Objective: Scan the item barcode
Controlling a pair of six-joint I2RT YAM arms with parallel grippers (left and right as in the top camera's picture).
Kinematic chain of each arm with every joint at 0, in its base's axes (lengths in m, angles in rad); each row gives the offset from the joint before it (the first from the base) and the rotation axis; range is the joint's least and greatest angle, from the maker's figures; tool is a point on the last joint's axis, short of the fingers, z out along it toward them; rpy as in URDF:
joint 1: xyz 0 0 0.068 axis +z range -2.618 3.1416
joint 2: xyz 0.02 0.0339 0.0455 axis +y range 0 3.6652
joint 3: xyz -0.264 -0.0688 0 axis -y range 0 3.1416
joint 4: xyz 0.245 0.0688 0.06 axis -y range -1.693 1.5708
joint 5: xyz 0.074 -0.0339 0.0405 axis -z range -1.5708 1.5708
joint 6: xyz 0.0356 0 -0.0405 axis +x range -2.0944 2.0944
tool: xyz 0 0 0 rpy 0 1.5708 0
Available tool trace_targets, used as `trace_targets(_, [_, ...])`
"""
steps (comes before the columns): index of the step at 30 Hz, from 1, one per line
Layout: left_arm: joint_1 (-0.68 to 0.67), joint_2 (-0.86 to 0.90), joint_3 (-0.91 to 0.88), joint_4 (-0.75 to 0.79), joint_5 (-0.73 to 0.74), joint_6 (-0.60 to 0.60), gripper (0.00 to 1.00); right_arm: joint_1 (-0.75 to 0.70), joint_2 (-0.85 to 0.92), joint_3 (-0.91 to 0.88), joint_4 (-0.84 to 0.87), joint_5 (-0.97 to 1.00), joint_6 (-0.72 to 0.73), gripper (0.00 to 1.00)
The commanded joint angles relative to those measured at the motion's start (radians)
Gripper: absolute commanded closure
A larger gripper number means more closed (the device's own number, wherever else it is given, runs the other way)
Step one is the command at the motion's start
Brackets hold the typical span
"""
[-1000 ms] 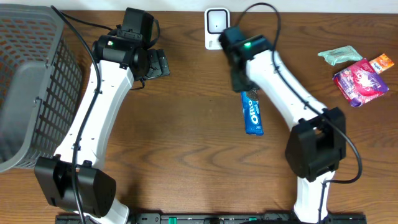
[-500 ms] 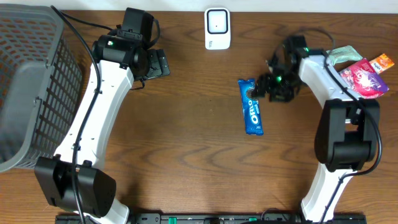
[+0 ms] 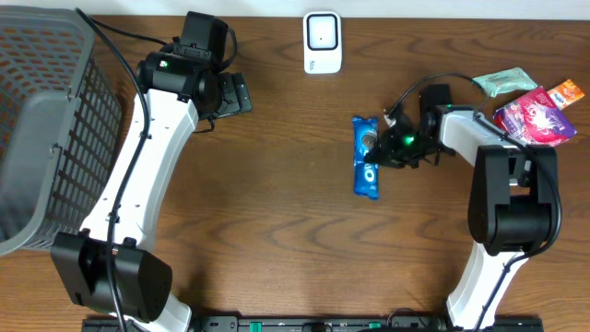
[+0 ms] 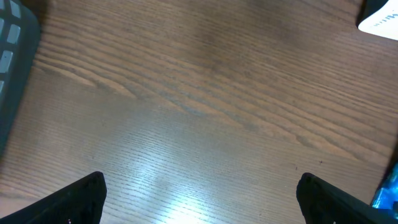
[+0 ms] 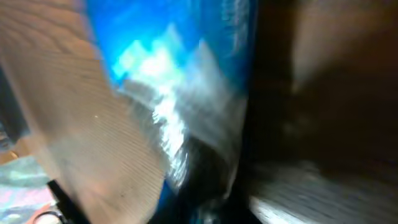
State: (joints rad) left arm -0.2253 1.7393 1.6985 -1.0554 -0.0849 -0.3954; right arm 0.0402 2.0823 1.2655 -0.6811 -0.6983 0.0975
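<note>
A blue Oreo pack (image 3: pixel 367 159) lies lengthwise on the wooden table, right of centre. My right gripper (image 3: pixel 386 148) is low at the pack's right edge and shut on the wrapper. The blurred right wrist view shows the blue pack (image 5: pixel 180 68) and its silvery crimp running down into the jaws. The white barcode scanner (image 3: pixel 323 41) stands at the table's back edge; its corner (image 4: pixel 379 18) shows in the left wrist view. My left gripper (image 3: pixel 237 94) hovers at the back left, open and empty, with both fingertips (image 4: pixel 81 199) wide apart over bare wood.
A grey mesh basket (image 3: pixel 37 129) fills the left side of the table. Several snack packets (image 3: pixel 535 106) lie at the far right, behind the right arm. The right arm's cable loops just above the Oreo pack.
The right arm swung from the scanner out to the right, then came down at the Oreo pack and shut. The pack has turned slightly. The left arm has not moved.
</note>
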Motion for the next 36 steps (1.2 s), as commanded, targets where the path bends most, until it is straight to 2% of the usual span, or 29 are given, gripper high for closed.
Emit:
trace_targets(1, [0.001, 0.005, 0.005, -0.006, -0.009, 0.002, 0.02, 0.022, 0.012, -0.017, 0.033, -0.006, 0.030, 0.99])
trace_targets(5, [0.001, 0.005, 0.005, -0.006, -0.009, 0.002, 0.02, 0.039, 0.010, 0.017, 0.084, -0.126, 0.041, 0.99])
trace_targets(9, [0.001, 0.005, 0.005, -0.006, -0.009, 0.002, 0.02, 0.048, 0.010, 0.125, 0.098, -0.205, 0.074, 0.99])
trace_targets(16, [0.002, 0.005, 0.005, -0.006, -0.009, 0.002, 0.02, 0.087, 0.010, 0.390, 0.116, -0.140, 0.190, 0.99])
trace_targets(20, [0.001, 0.005, 0.005, -0.006, -0.009, 0.002, 0.02, 0.116, 0.010, 0.481, 0.233, -0.046, 0.333, 0.99])
trace_targets(25, [0.001, 0.005, 0.005, -0.006, -0.009, 0.002, 0.02, 0.163, 0.020, 0.486, 0.431, 0.047, 0.449, 0.99])
trace_targets(30, [0.001, 0.005, 0.005, -0.006, -0.009, 0.002, 0.02, 0.220, 0.088, 0.487, 0.591, 0.039, 0.432, 0.99])
trace_targets(36, [0.001, 0.005, 0.005, -0.006, -0.009, 0.002, 0.02, 0.232, 0.196, 0.526, 0.640, 0.042, 0.432, 0.99])
